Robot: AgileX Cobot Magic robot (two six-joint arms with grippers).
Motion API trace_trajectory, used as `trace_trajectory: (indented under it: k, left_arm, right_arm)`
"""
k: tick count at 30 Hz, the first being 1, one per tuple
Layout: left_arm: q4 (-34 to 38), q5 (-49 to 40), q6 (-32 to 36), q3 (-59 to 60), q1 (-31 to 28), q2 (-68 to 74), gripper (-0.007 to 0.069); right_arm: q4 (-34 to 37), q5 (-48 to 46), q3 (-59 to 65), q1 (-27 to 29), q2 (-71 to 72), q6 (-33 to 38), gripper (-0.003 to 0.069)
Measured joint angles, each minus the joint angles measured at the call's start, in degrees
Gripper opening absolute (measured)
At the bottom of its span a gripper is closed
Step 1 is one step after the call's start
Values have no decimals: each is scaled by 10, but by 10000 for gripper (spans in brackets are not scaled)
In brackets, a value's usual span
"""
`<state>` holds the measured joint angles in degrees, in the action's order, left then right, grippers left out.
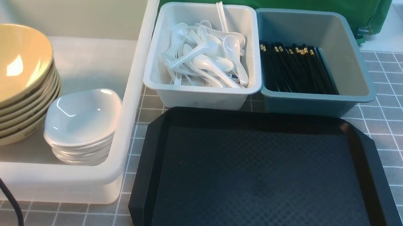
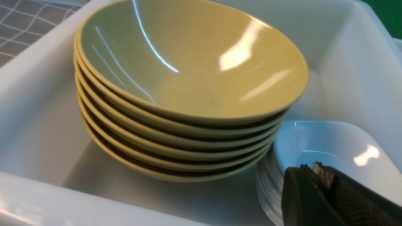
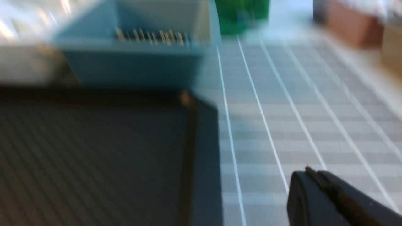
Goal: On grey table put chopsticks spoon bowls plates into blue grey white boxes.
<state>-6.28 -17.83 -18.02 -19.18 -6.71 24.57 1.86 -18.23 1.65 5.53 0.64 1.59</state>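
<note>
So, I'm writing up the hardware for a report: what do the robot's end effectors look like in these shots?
Only the wrist views show them. The left end effector has matte black fingers, one with a fine mesh-like texture, and a frayed pale patch at the tip. The right end effector is also matte black and wedge-shaped, but blurred. A black cable crosses the front view's corner.
</note>
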Motion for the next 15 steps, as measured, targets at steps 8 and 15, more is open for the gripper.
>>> trace_trajectory:
  k: [8,15]
  left_arm:
    - [0,0,0,0,0,0,-10]
    - [0,0,0,0,0,0,-10]
  right_arm:
    - [0,-9,-1,14,0,1,34]
    - [0,-9,-1,14,0,1,34]
